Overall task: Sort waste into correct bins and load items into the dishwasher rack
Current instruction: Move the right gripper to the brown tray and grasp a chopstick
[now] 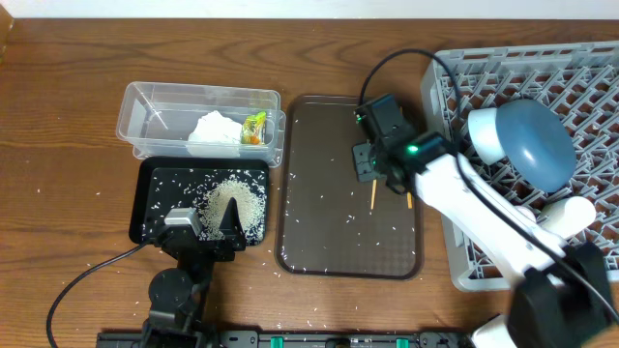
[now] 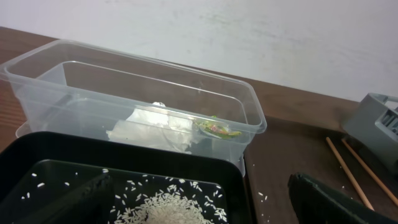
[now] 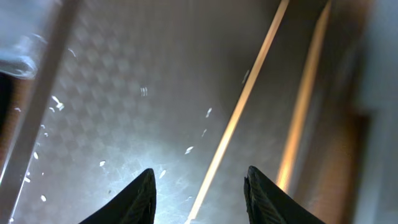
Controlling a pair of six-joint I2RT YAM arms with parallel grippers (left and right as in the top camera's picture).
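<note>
The clear tub (image 1: 198, 121) holds the white napkin (image 1: 215, 129) and the yellow-green wrapper (image 1: 253, 129); both also show in the left wrist view, napkin (image 2: 149, 127) and wrapper (image 2: 216, 129). The black tray (image 1: 155, 193) holds a heap of rice (image 1: 237, 203). My left gripper (image 1: 208, 227) is open and empty over this rice (image 2: 168, 208). My right gripper (image 1: 379, 174) is open low over the brown serving tray (image 1: 319, 193), its fingers (image 3: 199, 180) straddling one chopstick (image 3: 242, 106). The second chopstick (image 3: 305, 99) lies just to its right. The grey rack (image 1: 580, 77) holds the blue plate (image 1: 532, 145) and white bowl (image 1: 484, 135).
Loose rice grains are scattered on the brown serving tray and on the wooden table (image 1: 58, 193) around the black tray. A small white cup (image 1: 571, 215) sits in the rack near my right arm. The rack's corner (image 2: 373, 121) shows in the left wrist view.
</note>
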